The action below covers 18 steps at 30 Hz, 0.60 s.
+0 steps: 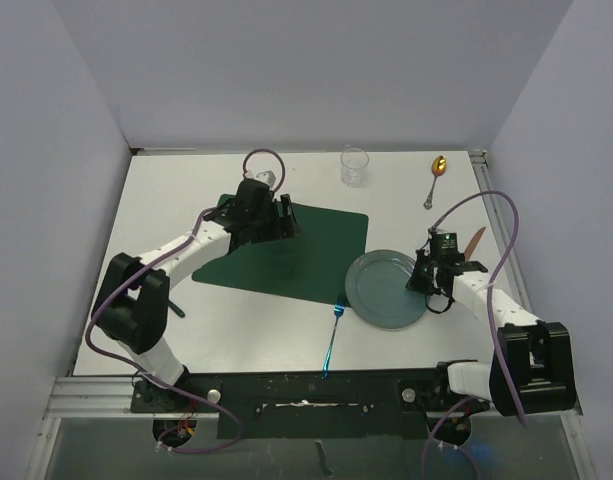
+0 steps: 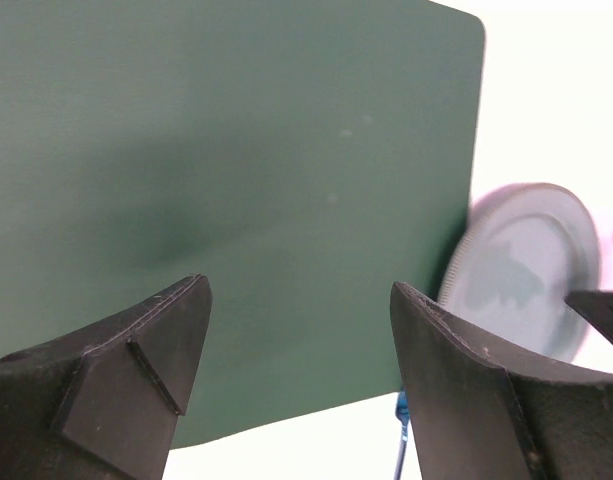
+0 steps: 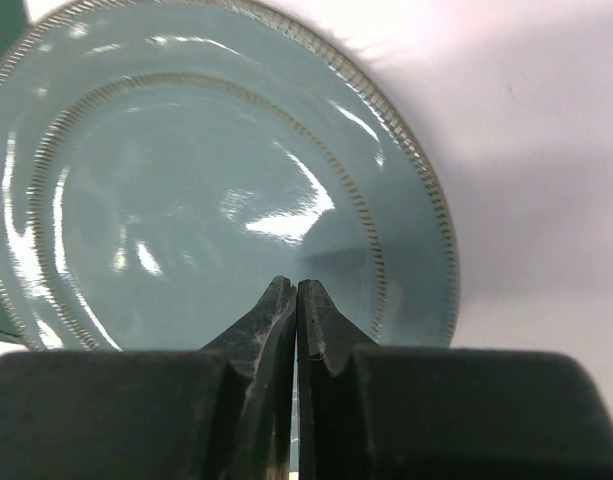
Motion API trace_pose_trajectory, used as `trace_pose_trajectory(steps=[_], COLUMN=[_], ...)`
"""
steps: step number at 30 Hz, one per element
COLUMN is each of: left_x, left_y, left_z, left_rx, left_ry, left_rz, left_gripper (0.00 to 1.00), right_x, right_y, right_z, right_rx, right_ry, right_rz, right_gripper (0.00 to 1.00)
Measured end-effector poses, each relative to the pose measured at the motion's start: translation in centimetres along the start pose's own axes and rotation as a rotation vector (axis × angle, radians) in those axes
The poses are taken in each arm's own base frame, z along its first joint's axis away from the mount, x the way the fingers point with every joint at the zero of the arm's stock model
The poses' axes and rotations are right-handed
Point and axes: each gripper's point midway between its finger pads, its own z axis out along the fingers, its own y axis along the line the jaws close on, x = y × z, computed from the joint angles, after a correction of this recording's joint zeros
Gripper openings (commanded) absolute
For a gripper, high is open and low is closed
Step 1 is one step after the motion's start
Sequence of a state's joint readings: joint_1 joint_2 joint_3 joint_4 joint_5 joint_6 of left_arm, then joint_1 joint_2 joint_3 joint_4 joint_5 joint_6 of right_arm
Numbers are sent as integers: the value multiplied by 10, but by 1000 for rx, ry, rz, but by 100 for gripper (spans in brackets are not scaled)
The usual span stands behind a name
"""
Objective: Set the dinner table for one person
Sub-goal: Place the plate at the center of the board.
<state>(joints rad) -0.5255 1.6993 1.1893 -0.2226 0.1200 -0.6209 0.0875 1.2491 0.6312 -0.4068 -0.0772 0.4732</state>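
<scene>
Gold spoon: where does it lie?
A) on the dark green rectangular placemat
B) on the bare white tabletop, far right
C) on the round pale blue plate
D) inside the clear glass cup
B: the gold spoon lies on the white tabletop near its far right corner.

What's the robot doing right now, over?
Left gripper open above green placemat. Right gripper shut over rim of plate. Dinner table: plate at placemat's right edge. Fork close by plate; spoon, cup far off.
</scene>
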Motion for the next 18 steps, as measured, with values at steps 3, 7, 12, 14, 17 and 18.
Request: trace_pose_trajectory(steps=[3, 7, 12, 14, 17, 18], left_x=[-4, -10, -16, -17, -19, -18], left_y=[22, 40, 57, 61, 66, 68], left_z=[-9, -17, -26, -28, -30, -30], left_rx=[-95, -156, -197, -208, -225, -229], left_ry=[-37, -71, -101, -109, -120, -120], left_rz=[-3, -11, -30, -35, -40, -42], left_gripper=[71, 71, 71, 72, 72, 72], right_x=[9, 13, 11, 9, 4, 2], right_y=[-9, -18, -25, -26, -28, -30], right_z=[3, 6, 8, 9, 11, 12], right_rx=[40, 88, 141, 159, 188, 201], right_ry=[17, 31, 24, 16, 7, 5], right_rz=[9, 23, 61, 77, 107, 117], right_gripper=[0, 0, 0, 0, 0, 0])
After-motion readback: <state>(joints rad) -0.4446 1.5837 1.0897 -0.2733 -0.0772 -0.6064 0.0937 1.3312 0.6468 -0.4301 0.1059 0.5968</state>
